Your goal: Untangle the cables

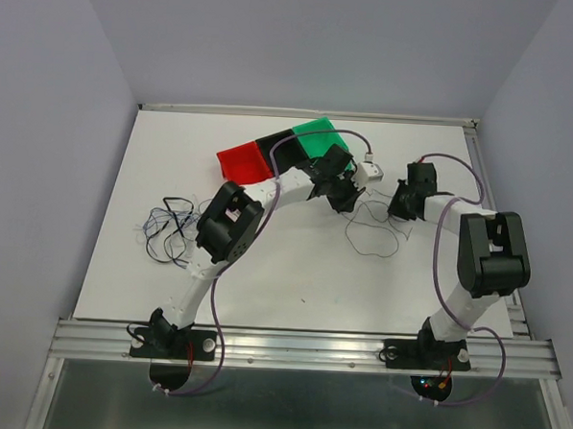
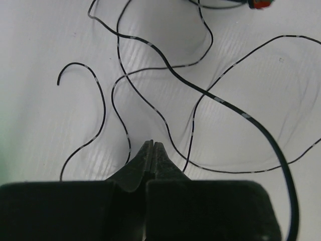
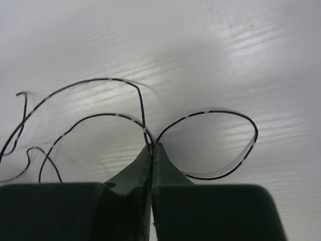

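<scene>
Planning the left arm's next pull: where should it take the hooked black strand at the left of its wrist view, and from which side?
Take the hooked strand just behind its free end, on the curl. That stretch lies alone on the table, with no other wire crossing it. It lies flat, so probably come straight down from above, fingers set across the wire.

The near strip of the surface (image 1: 302, 292) between the arm bases lies bare, as does its far left corner. The left arm (image 1: 253, 208) slants across the middle, walling off the cable clump (image 1: 170, 230) on its left. Loose cable strands (image 1: 372, 233) sprawl under and between the left claw (image 2: 152, 145) and right claw (image 3: 152, 146). Red, black and green pieces (image 1: 270, 154) block the far edge.
</scene>
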Controlling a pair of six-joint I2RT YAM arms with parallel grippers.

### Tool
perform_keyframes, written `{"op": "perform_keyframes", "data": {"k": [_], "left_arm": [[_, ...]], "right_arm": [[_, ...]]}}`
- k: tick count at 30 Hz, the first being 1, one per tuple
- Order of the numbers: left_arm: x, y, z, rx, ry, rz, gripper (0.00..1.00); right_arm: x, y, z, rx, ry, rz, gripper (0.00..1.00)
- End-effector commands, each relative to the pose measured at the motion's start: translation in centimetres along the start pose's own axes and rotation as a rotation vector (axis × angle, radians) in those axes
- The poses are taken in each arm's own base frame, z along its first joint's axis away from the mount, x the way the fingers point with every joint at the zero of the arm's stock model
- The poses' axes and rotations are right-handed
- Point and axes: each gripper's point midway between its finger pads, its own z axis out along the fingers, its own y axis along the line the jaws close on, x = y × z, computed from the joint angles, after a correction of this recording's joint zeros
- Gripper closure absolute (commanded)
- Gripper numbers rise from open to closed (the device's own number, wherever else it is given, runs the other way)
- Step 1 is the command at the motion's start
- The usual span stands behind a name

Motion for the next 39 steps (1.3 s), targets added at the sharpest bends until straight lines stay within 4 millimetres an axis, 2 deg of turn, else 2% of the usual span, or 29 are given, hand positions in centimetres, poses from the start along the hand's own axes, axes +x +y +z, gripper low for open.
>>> {"op": "perform_keyframes", "data": {"k": [1,4,5,6,8,10,14,22,26,31,39], "left_arm": [[-2.7,0.2,-1.9,-0.006,-0.075,0.01,1.0],[-2.0,0.7,-1.5,-0.017,-0.068,0.0,1.0],[-1.7,0.9,-1.3,-0.023,-0.06,-0.006,1.0],[-1.6,1.0,-1.1,-0.023,-0.059,-0.004,1.0],[-1.3,1.2,-0.9,-0.031,-0.051,-0.013,0.99],[-1.0,1.3,-0.8,-0.035,-0.046,-0.013,0.91],[-0.4,0.8,-1.1,-0.014,-0.037,-0.005,0.67],[0.8,-0.9,-3.0,0.115,-0.018,0.013,0.43],[1.0,-2.1,-3.3,0.223,-0.001,0.0,0.41],[0.6,-2.4,-3.9,0.237,-0.008,0.017,0.39],[0.1,-4.0,-4.6,0.335,-0.006,0.003,0.36]], "right_arm": [[4.8,3.2,-1.7,-0.212,0.142,0.008,0.99],[4.1,5.3,-3.4,-0.334,0.104,0.015,1.0],[4.6,5.5,-3.8,-0.357,0.111,0.017,1.0],[4.0,6.2,-4.6,-0.399,0.09,0.022,0.99],[4.2,6.2,-5.0,-0.407,0.084,0.027,0.99],[3.9,6.4,-5.4,-0.422,0.07,0.027,0.99],[3.9,6.9,-6.0,-0.452,0.063,0.036,0.99],[3.0,6.8,-6.1,-0.443,0.02,0.052,0.99],[3.0,6.7,-6.0,-0.438,0.017,0.055,0.99],[3.4,6.2,-5.9,-0.416,0.014,0.058,0.99],[3.4,5.5,-5.6,-0.381,0.002,0.054,0.99]]}}
